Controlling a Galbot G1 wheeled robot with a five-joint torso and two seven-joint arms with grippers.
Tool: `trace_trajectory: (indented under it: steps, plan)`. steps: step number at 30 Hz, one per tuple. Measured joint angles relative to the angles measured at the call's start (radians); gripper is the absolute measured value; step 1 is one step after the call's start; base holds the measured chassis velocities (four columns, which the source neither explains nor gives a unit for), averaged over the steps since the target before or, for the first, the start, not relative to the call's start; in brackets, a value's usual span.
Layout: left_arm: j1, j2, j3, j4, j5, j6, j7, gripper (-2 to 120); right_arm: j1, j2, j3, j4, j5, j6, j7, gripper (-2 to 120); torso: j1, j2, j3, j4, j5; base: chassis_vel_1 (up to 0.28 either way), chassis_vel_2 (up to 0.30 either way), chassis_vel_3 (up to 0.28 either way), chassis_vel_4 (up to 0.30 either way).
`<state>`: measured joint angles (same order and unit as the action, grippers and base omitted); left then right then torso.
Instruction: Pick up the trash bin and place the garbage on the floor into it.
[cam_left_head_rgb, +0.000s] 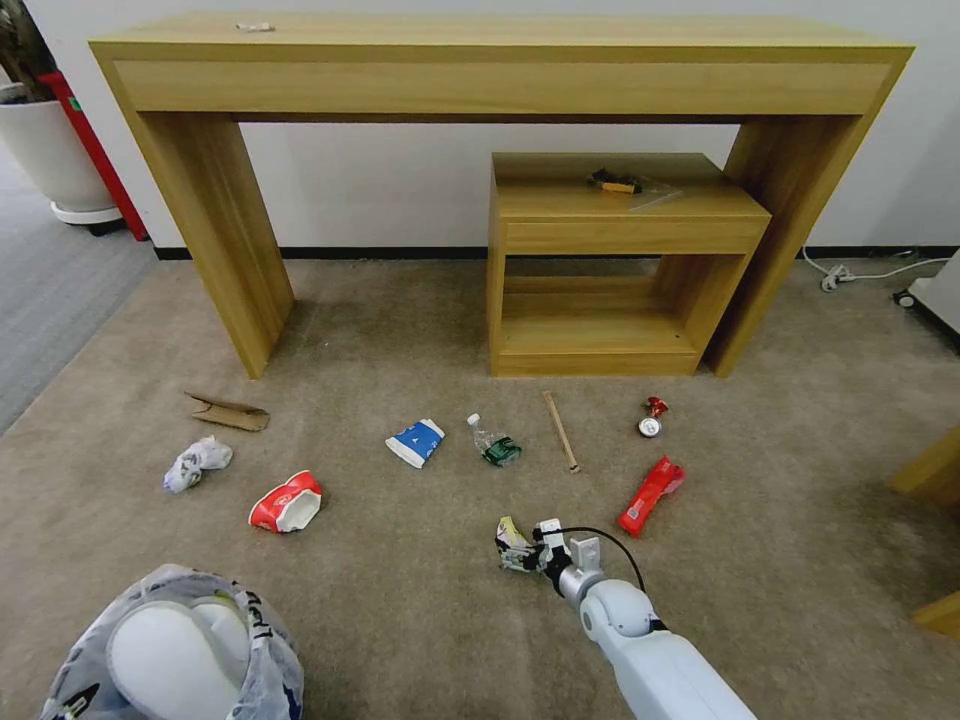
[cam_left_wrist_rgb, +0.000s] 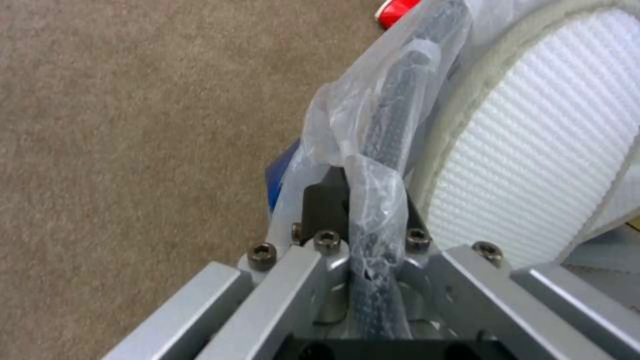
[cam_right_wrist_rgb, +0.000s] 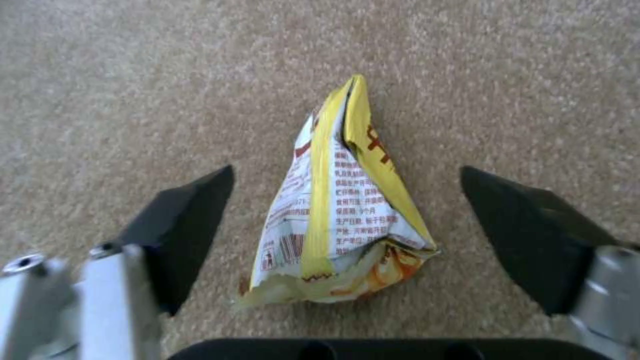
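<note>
Right pincer (cam_right_wrist_rgb: 347, 175) agape astride snack wrapper (cam_right_wrist_rgb: 340, 220)

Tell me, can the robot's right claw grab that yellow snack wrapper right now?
Probably yes. The right claw is open, with the yellow snack wrapper lying between its fingers on the floor, and nothing blocks it.

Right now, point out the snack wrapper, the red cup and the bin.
Snack wrapper (cam_right_wrist_rgb: 337, 210): right wrist view, printed white middle panel.
Red cup (cam_left_head_rgb: 285, 502): head view, crushed red side.
Bin (cam_left_head_rgb: 265, 665): head view, bag-covered rim.
</note>
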<state>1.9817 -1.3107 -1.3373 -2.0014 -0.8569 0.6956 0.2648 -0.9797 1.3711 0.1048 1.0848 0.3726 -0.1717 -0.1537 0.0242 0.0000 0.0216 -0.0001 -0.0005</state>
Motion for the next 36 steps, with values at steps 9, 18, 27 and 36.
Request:
trace_trajectory:
  steps: [9, 18, 27, 36]
  plan:
    - [0.001, 0.005, 0.0, 0.001, 0.0, 0.001, -0.001, 0, 0.006, 0.011, 0.001, -0.022, -0.021, 0.007, 0.007, 51, 0.0, 0.0, 0.0, 0.0, 0.0, 0.0, 0.0, 0.0, 0.0]
    - [0.001, 0.012, 0.003, -0.003, -0.001, 0.002, -0.001, 0, 0.008, 0.02, 0.002, -0.04, -0.06, 0.033, 0.008, 19, 0.0, 0.0, 0.0, 0.0, 0.0001, 0.0, 0.0, 0.0, 0.0]
    - [0.002, 0.017, 0.002, -0.008, -0.004, 0.004, -0.005, 0, 0.024, -0.022, -0.006, 0.195, -0.049, 0.03, 0.0, 0, 0.0, 0.0, 0.0, -0.0001, 0.0, 0.0, 0.0, 0.0, 0.0]
    - [-0.009, 0.017, 0.014, -0.012, 0.0, 0.008, -0.016, 0, 0.226, -0.056, -0.239, 0.453, 0.103, -0.066, -0.05, 0, 0.0, 0.0, 0.0, 0.0002, 0.0, 0.0, 0.0, 0.0, 0.0]
